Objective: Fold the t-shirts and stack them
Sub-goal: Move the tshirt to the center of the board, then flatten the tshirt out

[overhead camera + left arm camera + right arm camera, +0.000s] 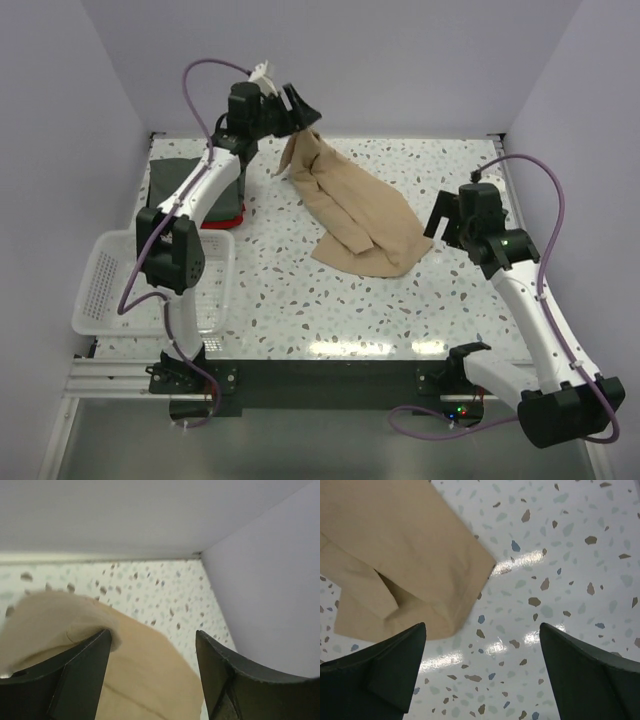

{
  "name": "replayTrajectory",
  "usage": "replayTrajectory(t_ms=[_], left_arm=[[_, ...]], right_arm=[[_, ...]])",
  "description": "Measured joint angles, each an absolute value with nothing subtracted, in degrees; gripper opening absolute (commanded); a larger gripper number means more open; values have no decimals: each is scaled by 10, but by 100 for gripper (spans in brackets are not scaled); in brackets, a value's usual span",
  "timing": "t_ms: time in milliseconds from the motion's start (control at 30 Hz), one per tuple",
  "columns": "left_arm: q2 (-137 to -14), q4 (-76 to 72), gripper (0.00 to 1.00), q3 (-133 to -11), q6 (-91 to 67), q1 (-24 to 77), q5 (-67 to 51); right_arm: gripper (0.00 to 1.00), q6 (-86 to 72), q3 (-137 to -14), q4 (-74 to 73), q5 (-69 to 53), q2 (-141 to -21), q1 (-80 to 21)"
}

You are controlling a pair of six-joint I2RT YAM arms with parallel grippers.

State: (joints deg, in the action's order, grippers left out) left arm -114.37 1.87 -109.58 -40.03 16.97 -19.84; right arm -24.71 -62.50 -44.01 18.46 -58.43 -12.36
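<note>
The top view alone showed the whole layout. The tan t-shirt [355, 210] lay as a long, loosely creased strip running from the far middle of the surface [300, 300] toward the right centre, its far end bunched and raised at the left end effector [295, 108]. A dark grey-green t-shirt [170, 182] sat folded at the far left on a red t-shirt [228, 221], of which only a thin edge showed. A white plastic mesh basket [100, 270] stood nearer on the left, partly over the surface's edge.

The left wrist view showed what the top view could not: the left end effector's fingers were spread wide, with a soft fold of tan cloth humped over the left-hand finger [75, 675]. Whether the cloth was caught there could not be told.

The right wrist view showed the right end effector [482, 626] with its dark, wedge-shaped fingers likewise spread, holding nothing, above bare surface just right of the shirt's hemmed corner.

The surface was glossy white terrazzo with grey, brown and blue flecks, carrying bright glare patches. Plain pale lilac walls [400, 60] closed it in on the left, far and right sides.
</note>
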Motion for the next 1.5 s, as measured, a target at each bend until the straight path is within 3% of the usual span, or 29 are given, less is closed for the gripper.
replayTrajectory(t_ms=[233,400,633,900,1200,1500], left_arm=[[-1117,80,73,-878,-382,236,-165],[-1089,113,73,-816,-376,288,-152],[-1085,124,68,-839,-354,352,-133],[-1198,187,57,-977,-304,432,-119],[-1270,307,55,-1024,-262,478,-60],[-1276,323,54,-1024,-240,492,-20]], right_arm=[[98,-275,-549,-464,138,-608,-124],[97,-295,-506,-455,96,-649,-124],[96,-304,-495,-436,79,-704,-124],[95,-310,-509,-425,79,-755,-117],[95,-330,-516,-424,79,-745,-82],[95,-343,-515,-424,61,-737,-63]])
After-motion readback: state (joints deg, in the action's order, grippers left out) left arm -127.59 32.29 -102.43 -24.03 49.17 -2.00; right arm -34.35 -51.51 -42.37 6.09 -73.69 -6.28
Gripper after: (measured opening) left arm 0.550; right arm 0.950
